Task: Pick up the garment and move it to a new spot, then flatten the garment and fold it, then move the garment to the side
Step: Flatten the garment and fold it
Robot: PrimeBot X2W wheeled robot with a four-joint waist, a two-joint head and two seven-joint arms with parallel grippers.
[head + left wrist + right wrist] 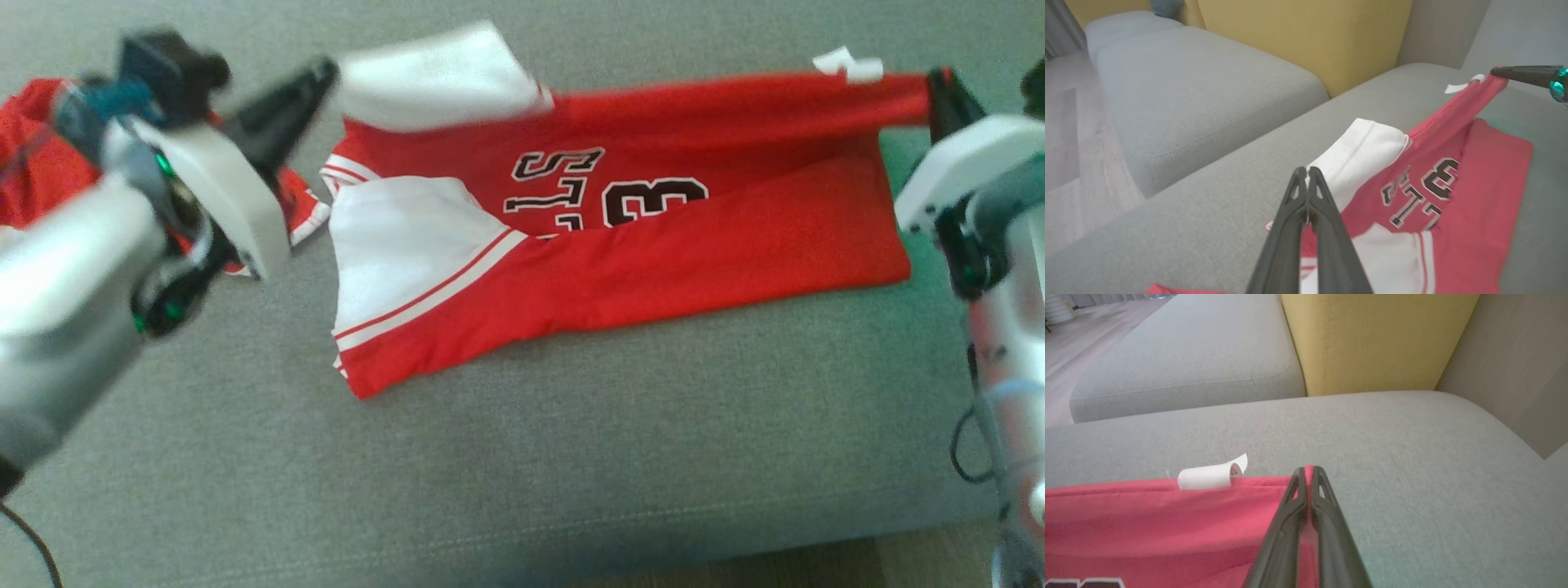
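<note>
The garment (653,245), a red sports jersey, is seen spread across the grey sofa seat (522,474), its long side running left to right in the head view. Black lettering (604,192) edged in white is shown on the chest, turned sideways in the head view and partly swallowed by a fold. A white sleeve (441,77) is lifted at the far left corner, and a second white sleeve (400,237), trimmed with red and white stripes, is laid flat nearer the front. A small white label (849,65) is curled up off the far edge near the right corner.

That far edge is drawn taut and raised off the seat. The lifted sleeve is pinched in the left claw (326,73), clenched tight on the white cloth. The red corner at the other end is gripped by the right claw (939,82), likewise closed on the fabric.

Another bundle of red cloth (33,163) is glimpsed behind the left arm. A yellow cushion (1372,339) is stood upright at the back of the sofa.
</note>
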